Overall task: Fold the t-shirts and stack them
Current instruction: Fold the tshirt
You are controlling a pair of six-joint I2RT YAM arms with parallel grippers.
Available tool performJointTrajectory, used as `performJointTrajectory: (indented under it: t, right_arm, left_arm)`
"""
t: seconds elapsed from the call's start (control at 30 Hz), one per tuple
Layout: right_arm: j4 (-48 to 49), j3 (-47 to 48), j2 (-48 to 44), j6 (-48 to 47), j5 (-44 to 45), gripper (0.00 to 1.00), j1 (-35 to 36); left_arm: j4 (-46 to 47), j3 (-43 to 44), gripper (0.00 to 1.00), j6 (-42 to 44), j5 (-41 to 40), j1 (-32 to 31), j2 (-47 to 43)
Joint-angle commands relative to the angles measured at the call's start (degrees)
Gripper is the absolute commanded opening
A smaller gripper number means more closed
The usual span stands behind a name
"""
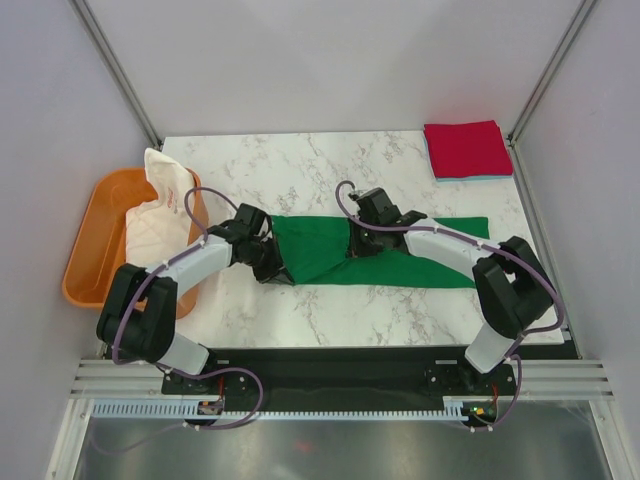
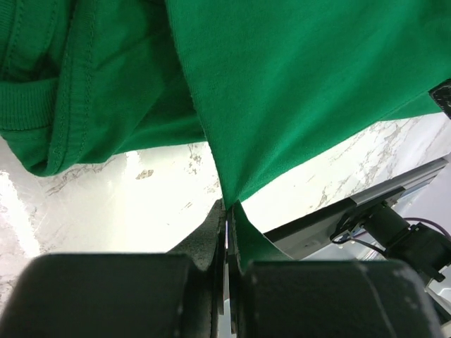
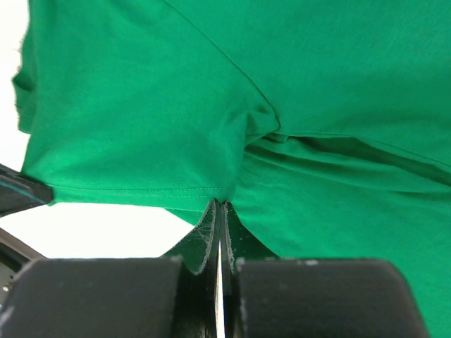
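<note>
Between our left hand (image 1: pixel 270 264) and right hand (image 1: pixel 357 247), both pinching it, the green t-shirt (image 1: pixel 425 258) is mid-fold; the red t-shirt (image 1: pixel 466 148) lies folded beyond the right hand, and the white t-shirt (image 1: pixel 160 215) waits unfolded outside the left.

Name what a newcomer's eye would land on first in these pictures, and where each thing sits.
The bright green t-shirt stretches across the middle, pinched by the left gripper and the right gripper. A folded red t-shirt sits at the far right corner; a white t-shirt drapes over the orange tub on the left.
</note>
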Motion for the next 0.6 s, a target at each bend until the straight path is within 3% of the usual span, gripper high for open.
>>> performJointTrajectory:
  t: [0.0, 0.1, 0.13, 0.23, 0.3, 0.57]
  right_arm:
    - [-0.64, -0.86, 2.14, -1.63, -0.38, 0.00, -0.55]
    - [-0.72, -1.13, 2.41, -1.72, -0.30, 0.02, -0.55]
    - [-0.99, -1.04, 2.24, -1.72, -0.21, 0.04, -0.72]
    - [-2.74, -0.08, 1.01, -1.02, 0.67, 0.25, -1.25]
    - [-3.36, 0.28, -0.14, -0.40, 0.67, 0.32, -1.61]
    - [-0.03, -0.17, 1.96, -2.95, 0.50, 0.38, -1.95]
  left_arm:
    - [-0.74, -0.55, 0.02, -1.35, -1.74, -0.61, 1.56]
    - [-0.91, -0.55, 0.06, -1.17, -1.82, -0.78, 1.82]
    - [-0.92, -0.20, 0.16, -1.09, -1.65, -0.78, 1.56]
    - [-1.79, 2.25, 0.32, -0.04, -2.61, -0.61, 1.03]
    - [-4.34, 4.71, 0.35, 1.72, -4.36, -0.26, 1.20]
    - [-5.49, 22.38, 0.37, 6.73, -6.04, 2.46, 9.81]
